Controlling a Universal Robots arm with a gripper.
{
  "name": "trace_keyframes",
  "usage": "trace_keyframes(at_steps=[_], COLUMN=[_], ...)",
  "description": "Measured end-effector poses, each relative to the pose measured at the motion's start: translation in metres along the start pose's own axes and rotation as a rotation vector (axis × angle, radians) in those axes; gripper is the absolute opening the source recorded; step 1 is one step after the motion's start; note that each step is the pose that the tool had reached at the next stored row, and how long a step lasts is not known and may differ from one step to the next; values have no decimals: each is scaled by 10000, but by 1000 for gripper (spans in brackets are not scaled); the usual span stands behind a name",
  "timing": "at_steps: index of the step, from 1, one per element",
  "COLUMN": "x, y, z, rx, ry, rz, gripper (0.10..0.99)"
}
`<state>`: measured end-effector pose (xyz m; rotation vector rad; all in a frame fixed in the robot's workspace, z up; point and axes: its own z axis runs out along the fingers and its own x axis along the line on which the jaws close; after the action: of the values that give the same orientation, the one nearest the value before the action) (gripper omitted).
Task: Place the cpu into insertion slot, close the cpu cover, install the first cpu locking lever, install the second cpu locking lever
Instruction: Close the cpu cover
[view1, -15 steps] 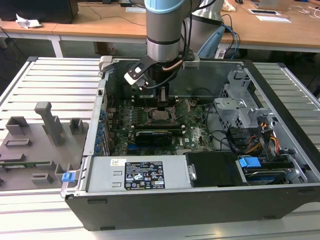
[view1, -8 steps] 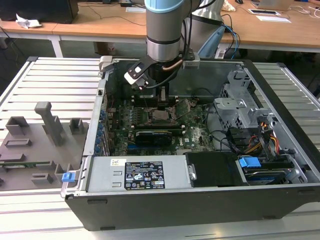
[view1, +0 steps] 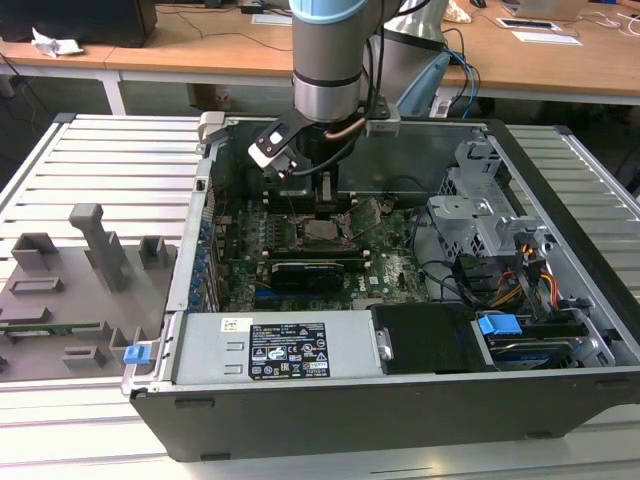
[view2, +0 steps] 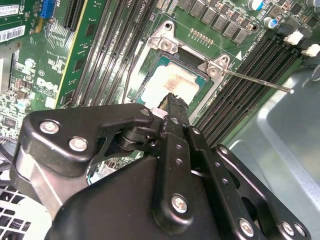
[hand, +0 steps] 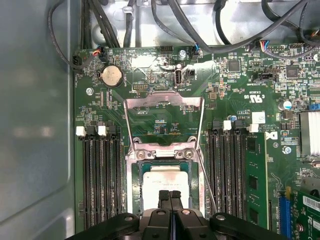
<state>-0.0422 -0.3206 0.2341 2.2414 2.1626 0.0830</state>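
The fingers (hand: 164, 196), pressed together, hang right over the cpu (hand: 162, 177) sitting in the insertion slot (hand: 131, 187); the cpu cover (hand: 165, 102) (swung open) lies beyond the slot's hinge edge.

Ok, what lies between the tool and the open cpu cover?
In the first wrist view, the cpu, seated in the insertion slot, lies between the tool and the open cpu cover.

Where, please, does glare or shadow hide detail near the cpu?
First wrist view: glare whitens the cpu top and a board patch past the open cover; second wrist view: the cpu is pale too; exterior view: the slot sits dim under the arm.
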Motion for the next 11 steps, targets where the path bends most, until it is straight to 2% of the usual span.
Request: trace_keyframes(at_steps=[11], x=[0], y=[1], z=[-15], rx=[0], ry=[-1], rz=[9], gripper=[106])
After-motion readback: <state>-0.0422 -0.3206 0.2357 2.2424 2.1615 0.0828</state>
